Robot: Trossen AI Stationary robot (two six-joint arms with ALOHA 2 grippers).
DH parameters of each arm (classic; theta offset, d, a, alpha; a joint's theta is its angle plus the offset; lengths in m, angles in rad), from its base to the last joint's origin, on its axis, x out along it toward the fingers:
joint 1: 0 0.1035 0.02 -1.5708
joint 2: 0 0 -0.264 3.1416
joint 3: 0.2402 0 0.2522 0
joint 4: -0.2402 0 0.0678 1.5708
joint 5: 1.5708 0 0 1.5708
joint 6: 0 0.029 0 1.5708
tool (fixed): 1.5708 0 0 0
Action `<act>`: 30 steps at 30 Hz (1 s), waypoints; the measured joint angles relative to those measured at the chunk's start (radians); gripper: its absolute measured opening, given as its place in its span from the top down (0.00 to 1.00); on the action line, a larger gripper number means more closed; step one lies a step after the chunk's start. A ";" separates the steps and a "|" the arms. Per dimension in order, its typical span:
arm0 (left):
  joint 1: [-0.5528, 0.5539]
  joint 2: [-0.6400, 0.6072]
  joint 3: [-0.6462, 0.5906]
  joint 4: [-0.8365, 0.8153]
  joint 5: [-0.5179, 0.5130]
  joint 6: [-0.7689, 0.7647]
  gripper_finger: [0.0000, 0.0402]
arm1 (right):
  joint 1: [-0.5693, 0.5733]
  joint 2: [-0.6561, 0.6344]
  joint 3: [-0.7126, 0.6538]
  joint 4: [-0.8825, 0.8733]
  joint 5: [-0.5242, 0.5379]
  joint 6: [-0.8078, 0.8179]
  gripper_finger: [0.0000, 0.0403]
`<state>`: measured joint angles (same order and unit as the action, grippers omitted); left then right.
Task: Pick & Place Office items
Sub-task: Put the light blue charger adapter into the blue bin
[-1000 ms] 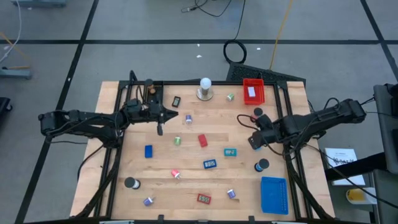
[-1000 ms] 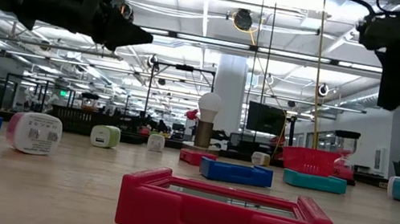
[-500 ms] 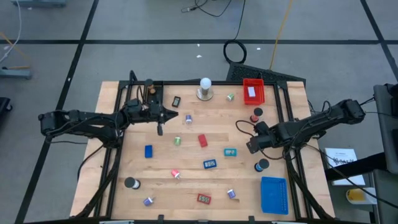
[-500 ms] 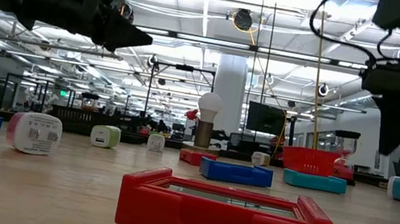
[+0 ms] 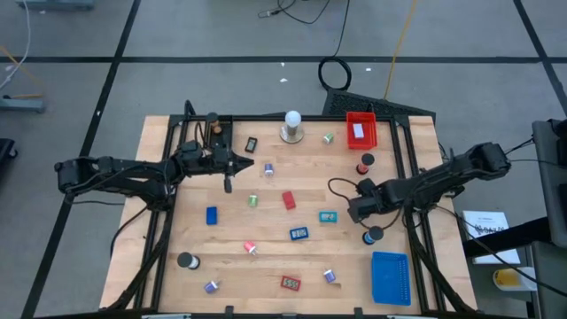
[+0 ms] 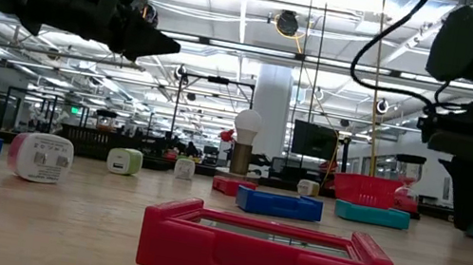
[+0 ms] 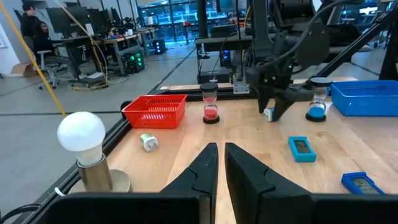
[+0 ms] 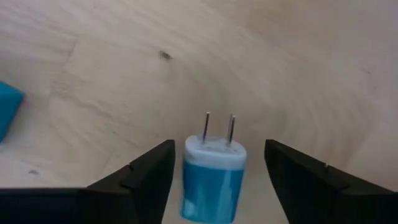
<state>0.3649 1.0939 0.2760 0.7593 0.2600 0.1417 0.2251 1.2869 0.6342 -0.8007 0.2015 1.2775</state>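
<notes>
Overhead first: I see the red basket (image 5: pixel 360 130) at the surface's (image 5: pixel 266 221) far edge holding a white piece (image 5: pixel 358 132), and the blue tray (image 5: pixel 390 276) near the front right corner. My left pincer (image 5: pixel 245 165) hovers with fingers together at back left. My right pincer (image 5: pixel 356 211) sits low beside the teal block (image 5: pixel 328 216). From the right wrist, its fingers stand apart on either side of a blue-and-white plug (image 8: pixel 213 174), not clamped.
</notes>
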 joint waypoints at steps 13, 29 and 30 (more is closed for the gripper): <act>0.000 0.000 0.000 0.000 0.000 0.000 0.91 | -0.017 -0.045 0.004 -0.007 -0.077 -0.060 0.69; 0.000 0.000 0.000 0.000 0.000 0.003 0.91 | 0.051 -0.109 0.455 -0.339 -0.062 -0.141 0.68; 0.000 0.000 0.000 0.000 0.000 0.003 0.91 | 0.071 -0.098 0.492 -0.352 -0.048 -0.141 0.68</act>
<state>0.3649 1.0939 0.2764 0.7593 0.2597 0.1449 0.2961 1.1894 1.1261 -1.1530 0.1537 1.1361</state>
